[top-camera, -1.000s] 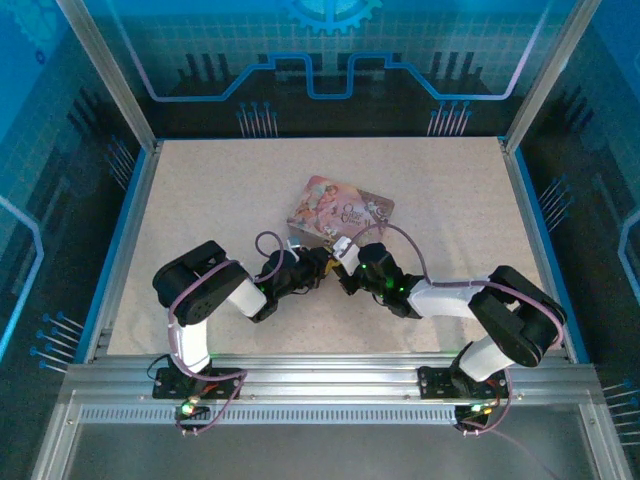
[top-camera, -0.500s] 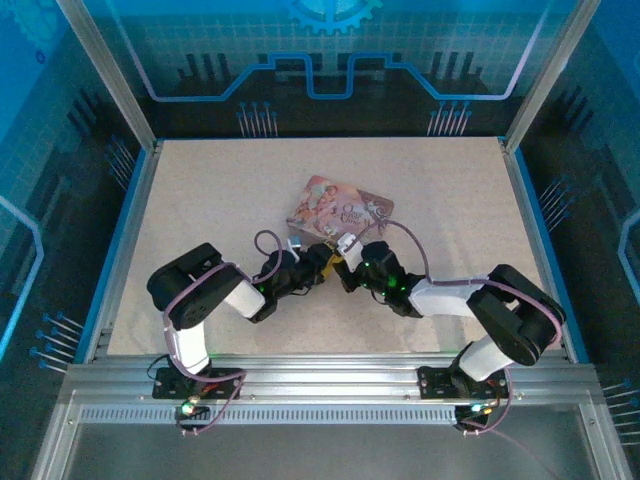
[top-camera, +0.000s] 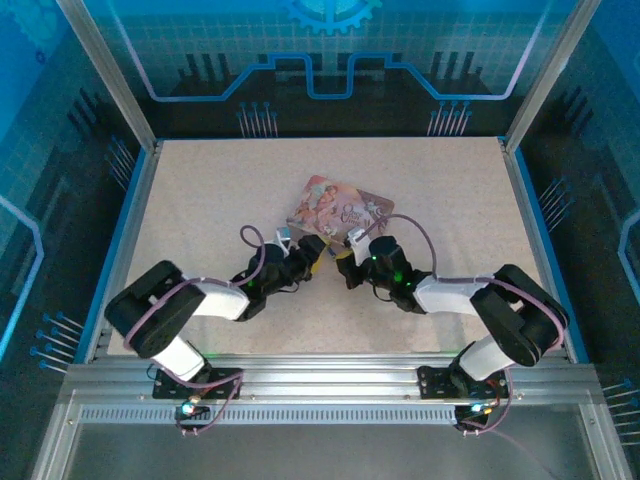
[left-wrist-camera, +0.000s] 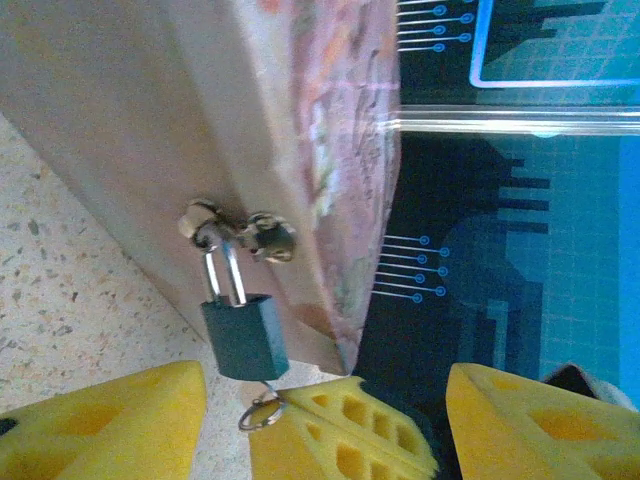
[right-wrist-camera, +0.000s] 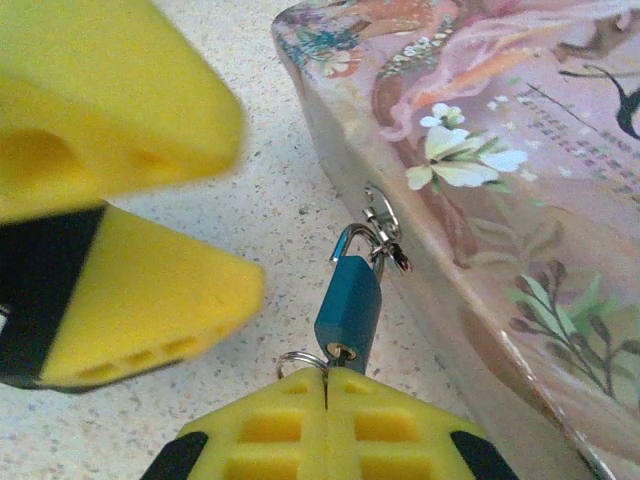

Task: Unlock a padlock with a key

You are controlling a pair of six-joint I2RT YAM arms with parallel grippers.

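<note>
Hanging by its silvery shackle from a small metal clasp (right-wrist-camera: 385, 235) on the side of the flat pink picture-printed tin (right-wrist-camera: 520, 170), the tiny blue-bodied padlock (right-wrist-camera: 348, 300) sits close to the speckled bench (right-wrist-camera: 250, 200). It looks light, rigid and free to swing; its flat body sides are the likely hold. The left fingers (left-wrist-camera: 100, 420) stand spread, gripping nothing. The right fingers (right-wrist-camera: 270, 435) are pressed together just below the keyhole, beside a small wire ring (right-wrist-camera: 298, 360) (any key is hidden). The tin is closed, contents unseen.
</note>
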